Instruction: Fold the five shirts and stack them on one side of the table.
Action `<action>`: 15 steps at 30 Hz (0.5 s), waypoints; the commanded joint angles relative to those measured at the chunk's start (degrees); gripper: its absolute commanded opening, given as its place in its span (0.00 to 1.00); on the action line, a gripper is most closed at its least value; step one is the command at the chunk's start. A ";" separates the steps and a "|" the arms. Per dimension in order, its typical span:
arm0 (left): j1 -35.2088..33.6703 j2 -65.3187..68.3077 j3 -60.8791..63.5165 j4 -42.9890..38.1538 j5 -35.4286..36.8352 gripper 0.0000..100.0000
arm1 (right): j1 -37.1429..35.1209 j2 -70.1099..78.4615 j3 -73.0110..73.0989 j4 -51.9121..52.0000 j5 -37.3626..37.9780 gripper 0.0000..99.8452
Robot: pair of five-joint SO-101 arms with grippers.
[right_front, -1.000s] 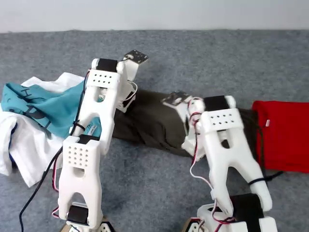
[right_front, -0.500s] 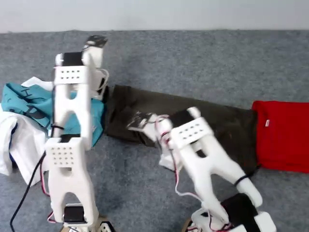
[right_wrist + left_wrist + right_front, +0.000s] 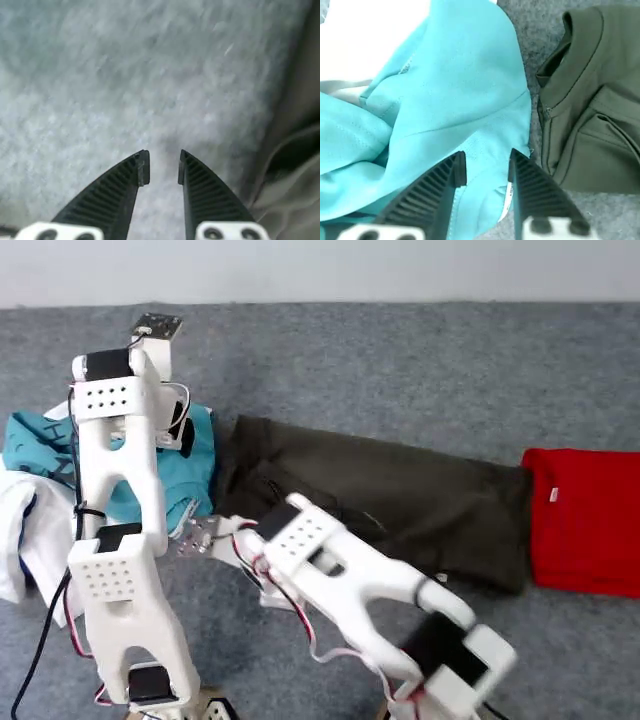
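The grey table (image 3: 420, 370) lies bare straight under my right gripper (image 3: 161, 167). Its fingers are a little apart and hold nothing, and I judge it is lined up beside the cloth edge for a grab. The olive shirt (image 3: 400, 495) is spread long just to one side of those fingers, its collar close off the side of my left fingertips; it looks only partly folded. The red shirt (image 3: 585, 520) sits folded well away from both sets of fingers, likely the start of the stack. The teal shirt (image 3: 460, 90) lies crumpled directly beneath my left gripper (image 3: 485, 167), whose fingers are parted with cloth showing between them, not pinched. The white shirt (image 3: 30, 540) lies under the teal, beyond those fingertips.
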 commanded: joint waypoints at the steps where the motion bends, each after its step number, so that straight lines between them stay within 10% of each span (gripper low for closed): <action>1: -0.26 -4.48 0.04 1.32 0.26 0.15 | 1.98 5.41 -11.96 1.10 -0.62 0.11; 15: -0.09 -4.40 0.04 1.23 0.18 0.15 | 15.69 12.70 -26.37 6.81 1.05 0.11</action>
